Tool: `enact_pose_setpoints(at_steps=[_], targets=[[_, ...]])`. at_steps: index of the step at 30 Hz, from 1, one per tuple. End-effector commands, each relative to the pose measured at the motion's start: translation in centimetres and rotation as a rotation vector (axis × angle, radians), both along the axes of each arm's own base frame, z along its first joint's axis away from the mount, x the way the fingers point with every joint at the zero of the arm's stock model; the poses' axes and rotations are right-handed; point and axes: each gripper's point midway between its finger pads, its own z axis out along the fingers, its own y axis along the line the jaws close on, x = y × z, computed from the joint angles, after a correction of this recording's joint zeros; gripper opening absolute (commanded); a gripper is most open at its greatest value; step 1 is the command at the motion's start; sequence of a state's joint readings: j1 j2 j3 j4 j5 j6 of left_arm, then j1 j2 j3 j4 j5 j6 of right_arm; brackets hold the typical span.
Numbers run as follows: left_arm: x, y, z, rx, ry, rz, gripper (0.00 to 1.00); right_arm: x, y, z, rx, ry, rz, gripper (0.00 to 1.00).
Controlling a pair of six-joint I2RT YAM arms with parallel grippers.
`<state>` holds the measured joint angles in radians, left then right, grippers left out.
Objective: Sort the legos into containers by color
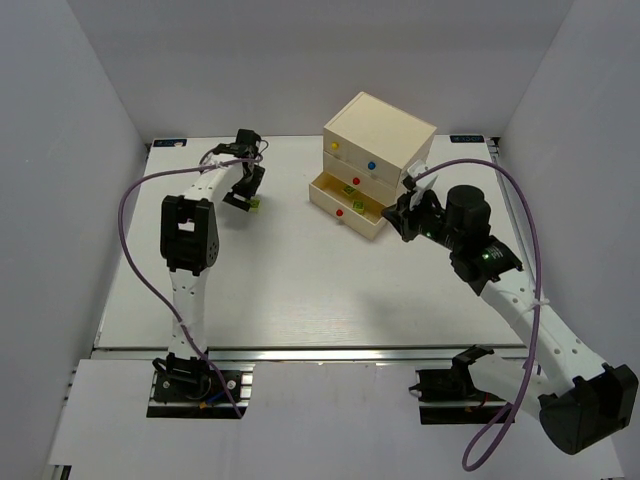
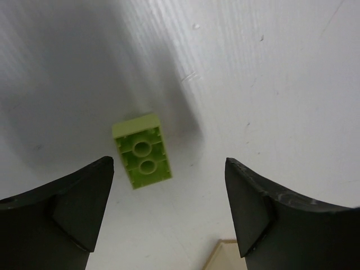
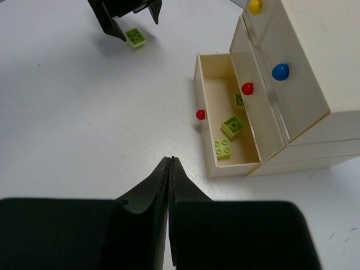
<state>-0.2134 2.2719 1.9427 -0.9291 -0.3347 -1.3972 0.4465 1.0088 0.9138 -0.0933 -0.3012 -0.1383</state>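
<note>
Three lime-yellow legos lie in the open drawer. A fourth lego sits between the left gripper's spread fingers, toward the desk's far edge. The right gripper is pinched closed.

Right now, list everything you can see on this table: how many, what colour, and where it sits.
Cream wooden chest of drawers: one, cream, far side of the table, right of centre.
Open bottom drawer: one, cream, pulled out towards the left arm.
Round knobs: four on the drawer fronts; one yellow, one blue, two red.
Lime-yellow studded plastic bricks: three visible, inside the open bottom drawer.
Loose lime-yellow brick: one, on the table left of the chest.
White table: one.
Left jaws: black, open, over the loose brick.
Right jaws: black, shut, empty, beside the open drawer.
</note>
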Motion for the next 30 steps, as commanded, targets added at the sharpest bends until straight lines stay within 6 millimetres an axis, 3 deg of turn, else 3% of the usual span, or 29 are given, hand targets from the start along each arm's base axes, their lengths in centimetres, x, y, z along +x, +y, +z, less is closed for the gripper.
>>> enact_pose_setpoints(at_steps=[1,7,11,15,18,20,22,23,25,26,27,28,29,30], targets=[[0.5,1.6,0.7,0.045,0.015,0.049,0.88,0.4,-0.5,1.4,0.025,-0.063,-0.020,0.03],[-0.6,1.8,-1.7,0.007,0.081,0.051,0.83,0.9,-1.1,1.4,0.025,-0.071,-0.052,0.02],[-0.5,1.5,-2.1,-0.012,0.078,0.042,0.83,1.0,-1.3,1.4,0.030,-0.069,-0.061,0.02],[-0.2,0.9,-2.6,-0.029,0.081,0.006,0.75,1.1,-1.4,1.3,0.032,-0.070,-0.067,0.02],[0.1,0.4,-3.0,-0.041,0.092,-0.039,0.57,1.2,-1.6,1.0,0.029,-0.066,-0.072,0.01],[0.1,0.6,-3.2,-0.047,0.096,-0.062,0.40,1.1,-1.6,0.9,0.029,-0.063,-0.072,0.00],[0.0,0.4,-2.5,-0.042,0.089,-0.119,0.29,1.3,-1.8,0.9,0.029,-0.063,-0.076,0.00],[0.6,-0.1,-1.9,-0.060,0.052,-0.161,0.18,1.2,-1.8,0.7,0.025,-0.061,-0.073,0.00],[1.0,-0.6,0.6,-0.038,-0.015,-0.314,0.12,1.3,-2.0,0.6,0.020,-0.065,-0.074,0.00],[2.7,-1.4,2.5,-0.036,-0.121,-0.388,0.05,1.3,-2.0,0.4,0.011,-0.065,-0.071,0.00],[1.6,-3.7,2.3,-0.083,-0.142,-0.522,0.03,1.4,-2.0,0.3,0.006,-0.068,-0.073,0.00],[1.5,-5.0,5.9,-0.075,-0.264,-0.691,0.00,1.5,-2.1,0.2,0.002,-0.070,-0.075,0.00],[3.0,-7.2,9.0,-0.093,-0.455,-0.781,0.00,1.6,-2.2,0.1,-0.005,-0.073,-0.076,0.03],[-0.2,-9.5,9.5,-0.214,-0.511,-0.904,0.00,1.7,-2.4,-0.2,-0.010,-0.067,-0.082,0.04]])
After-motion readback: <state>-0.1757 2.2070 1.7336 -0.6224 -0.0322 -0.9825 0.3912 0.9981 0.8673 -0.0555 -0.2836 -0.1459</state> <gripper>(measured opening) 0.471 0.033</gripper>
